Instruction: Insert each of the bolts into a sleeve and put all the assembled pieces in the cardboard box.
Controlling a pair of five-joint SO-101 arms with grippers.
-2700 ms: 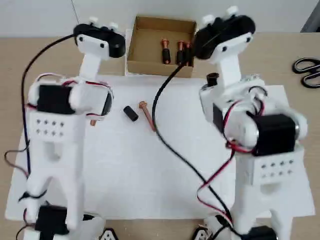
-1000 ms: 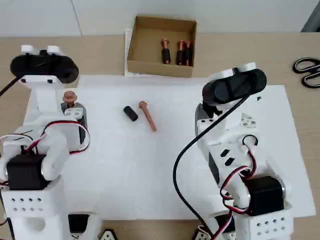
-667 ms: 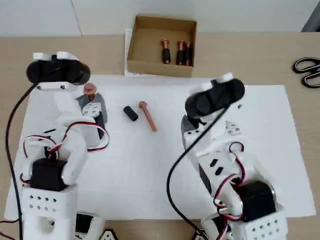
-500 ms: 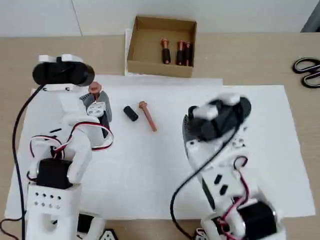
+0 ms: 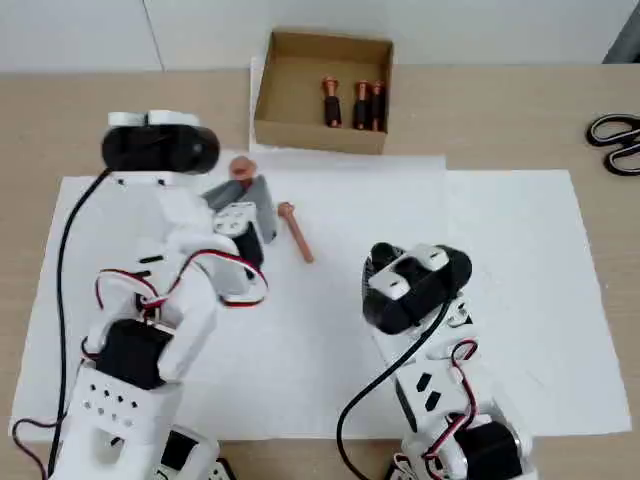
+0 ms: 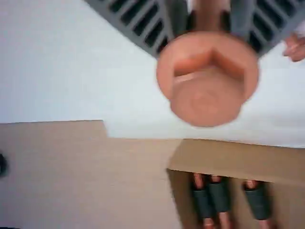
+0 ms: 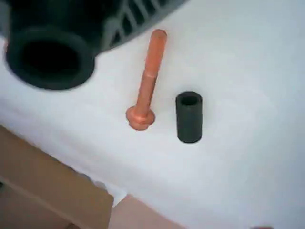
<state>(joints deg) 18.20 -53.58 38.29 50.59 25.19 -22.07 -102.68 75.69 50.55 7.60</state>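
Left gripper: grey ribbed fingers pinched on the shank of one copper bolt, the held bolt, whose hex head points toward the wrist camera. In the high view it sits over the far left part of the white paper sheet, just short of the box front.

Right gripper: clamped on one black sleeve, the held sleeve, with its open bore facing the wrist camera. In the high view it hangs over the middle of the sheet.

On the paper:
- 1 loose bolt, lying flat, head toward the box side.
- 1 loose sleeve, lying flat, beside the loose bolt and roughly parallel to it, near but not touching.

Cardboard box: at the far edge of the sheet, open top. It holds 3 assembled pieces, copper bolts in black sleeves, lying side by side.

Count:
- Bolts: 5 (1 held, 1 loose, 3 in the box).
- Sleeves: 5 (1 held, 1 loose, 3 in the box).

One pair of scissors lies on the wooden table at the far right, off the paper.
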